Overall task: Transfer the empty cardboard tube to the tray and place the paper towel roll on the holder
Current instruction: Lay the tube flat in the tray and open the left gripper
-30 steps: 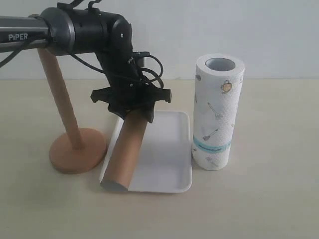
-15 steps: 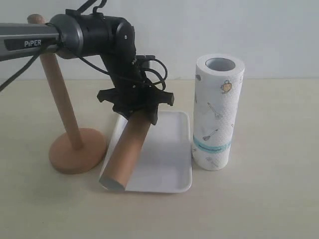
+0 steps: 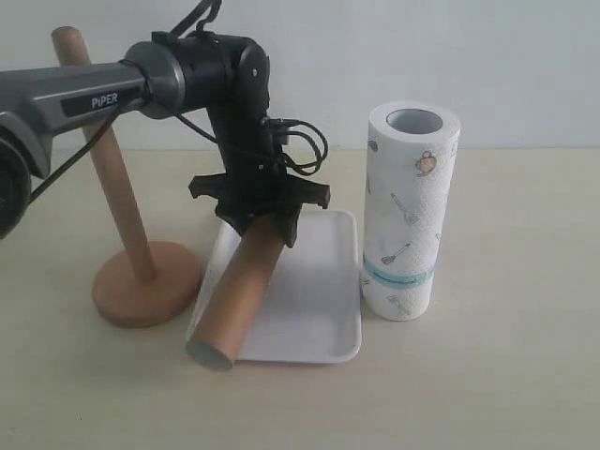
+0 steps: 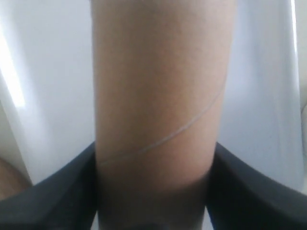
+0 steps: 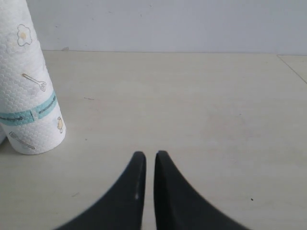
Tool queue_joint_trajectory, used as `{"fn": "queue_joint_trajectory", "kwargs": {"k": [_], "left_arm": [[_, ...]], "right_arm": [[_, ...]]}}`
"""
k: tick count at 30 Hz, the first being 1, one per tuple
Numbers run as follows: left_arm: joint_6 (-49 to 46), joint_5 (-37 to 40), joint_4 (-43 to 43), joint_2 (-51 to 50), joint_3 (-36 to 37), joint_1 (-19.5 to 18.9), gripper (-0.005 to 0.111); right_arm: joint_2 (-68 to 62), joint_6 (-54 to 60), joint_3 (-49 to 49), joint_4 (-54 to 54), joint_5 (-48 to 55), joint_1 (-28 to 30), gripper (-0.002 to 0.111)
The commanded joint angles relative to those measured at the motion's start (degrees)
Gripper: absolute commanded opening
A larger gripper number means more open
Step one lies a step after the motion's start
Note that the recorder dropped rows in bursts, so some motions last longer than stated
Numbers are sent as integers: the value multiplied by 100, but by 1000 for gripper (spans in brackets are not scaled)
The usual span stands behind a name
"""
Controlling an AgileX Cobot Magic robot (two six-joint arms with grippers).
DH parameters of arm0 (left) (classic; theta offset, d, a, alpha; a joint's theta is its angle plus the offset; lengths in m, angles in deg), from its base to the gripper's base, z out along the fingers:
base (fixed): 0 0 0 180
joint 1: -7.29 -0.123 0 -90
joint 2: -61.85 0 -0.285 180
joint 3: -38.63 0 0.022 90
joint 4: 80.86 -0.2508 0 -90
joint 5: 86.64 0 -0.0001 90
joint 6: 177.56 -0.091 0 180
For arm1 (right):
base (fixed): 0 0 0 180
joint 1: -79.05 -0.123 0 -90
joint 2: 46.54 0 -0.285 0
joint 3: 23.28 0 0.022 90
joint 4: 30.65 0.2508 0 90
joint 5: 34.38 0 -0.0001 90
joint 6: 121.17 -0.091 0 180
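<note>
My left gripper (image 3: pixel 262 223) is shut on the upper end of the empty cardboard tube (image 3: pixel 242 291), which slants down over the left side of the white tray (image 3: pixel 323 314). The tube's lower end reaches past the tray's front left corner. In the left wrist view the tube (image 4: pixel 158 86) fills the space between the dark fingers (image 4: pixel 62 191), with the tray (image 4: pixel 268 96) behind it. The paper towel roll (image 3: pixel 410 211) stands upright right of the tray. The wooden holder (image 3: pixel 145 281) stands bare on the left. My right gripper (image 5: pixel 147 154) is shut, hanging over the table beside the roll (image 5: pixel 29 96).
The holder's dowel (image 3: pixel 108 169) leans slightly and passes behind the left arm's grey link (image 3: pixel 84 98). A pale wall runs along the back of the beige table (image 3: pixel 506 375). The right arm does not show in the exterior view.
The left arm has shifted right and its gripper has sunk a little, bringing the tube's lower end down and forward past the tray's corner. The dowel's top now shows above the arm.
</note>
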Motion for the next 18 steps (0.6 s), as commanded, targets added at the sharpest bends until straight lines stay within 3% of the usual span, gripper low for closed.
{"fn": "queue_joint_trajectory", "kwargs": {"k": [1, 11, 18], "left_arm": [[-32, 41, 31, -27, -39, -31, 56], [-32, 41, -6, 52, -52, -31, 56], [-32, 41, -23, 394, -698, -31, 56]], "right_arm": [[30, 0, 4, -36, -42, 34, 7], [30, 0, 4, -36, -42, 34, 7], [30, 0, 4, -36, -42, 34, 7]]}}
